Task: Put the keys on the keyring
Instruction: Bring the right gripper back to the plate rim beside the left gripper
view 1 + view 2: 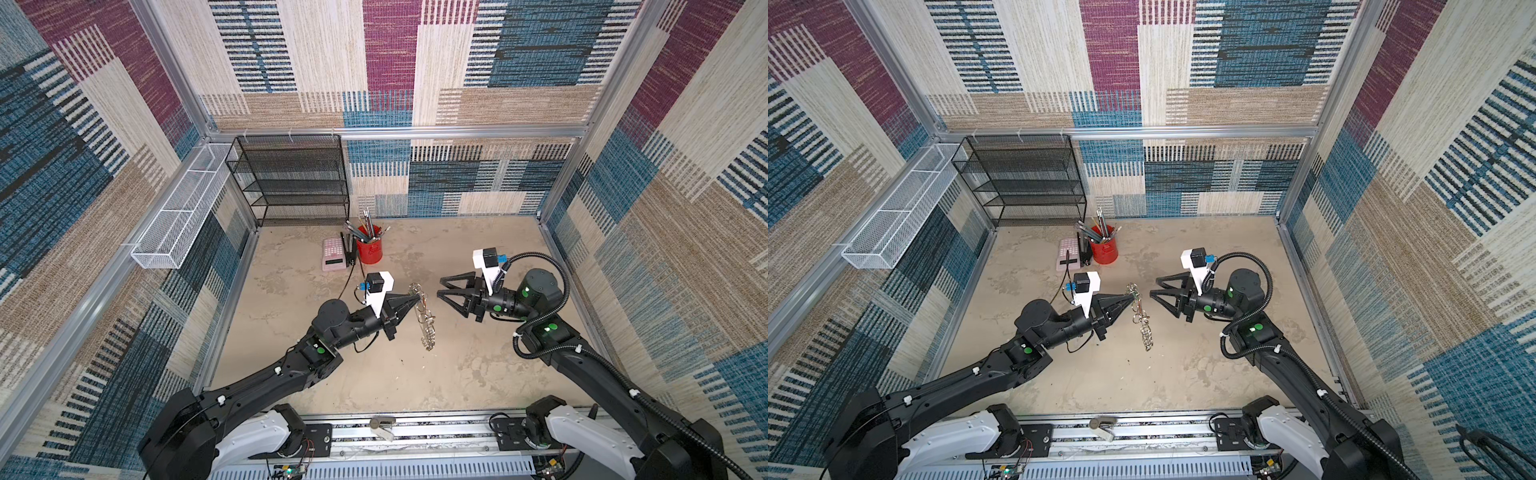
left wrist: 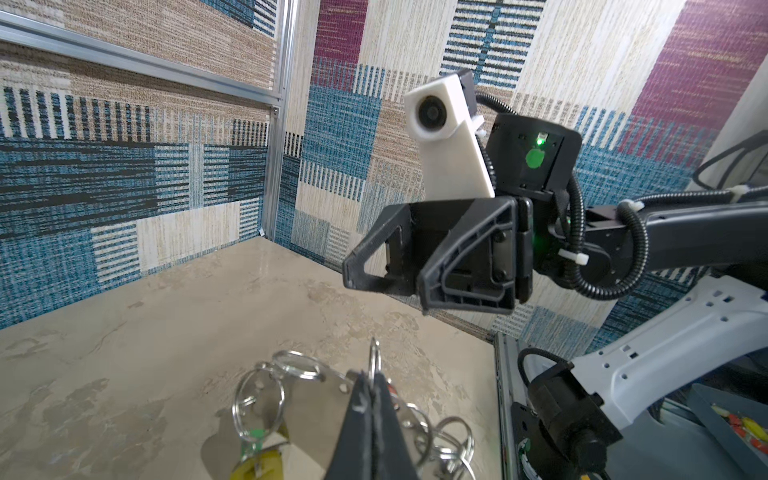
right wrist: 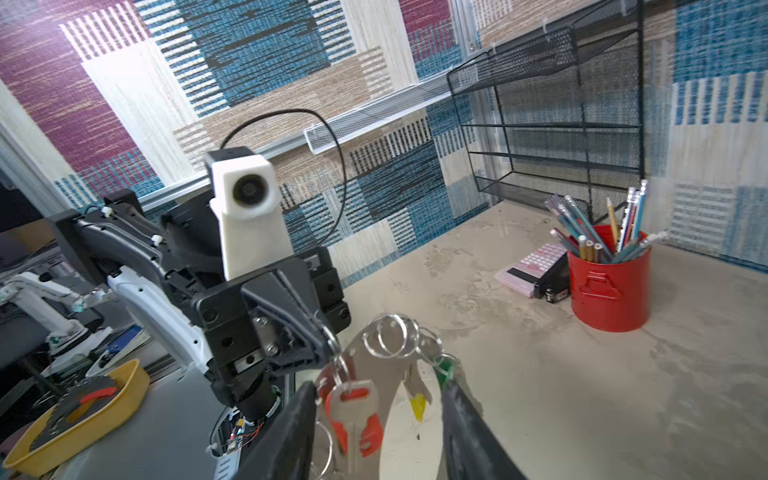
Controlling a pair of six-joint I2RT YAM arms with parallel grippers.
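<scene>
The keyring (image 1: 424, 322) hangs upright above the table in both top views, a grey band (image 2: 316, 399) edged with silver split rings. My left gripper (image 1: 417, 300) is shut on its upper part, the tips (image 2: 372, 380) pinching a ring. A red-tagged key (image 3: 353, 411) dangles from a ring on the keyring (image 3: 387, 365). It hangs just in front of the spread fingers of my right gripper (image 3: 379, 388), which is open and faces the left one (image 1: 1133, 296) from the right (image 1: 1153, 287). A yellow tag (image 3: 417, 405) and a green tag (image 3: 444, 368) also hang on the band.
A red cup of pencils (image 1: 369, 249), a pink calculator (image 1: 332, 254) and a black stapler stand at the back. A black mesh shelf (image 1: 291, 183) fills the back left corner, with a white wire basket (image 1: 183, 216) on the left wall. A yellow tray (image 3: 83, 415) sits beyond the table.
</scene>
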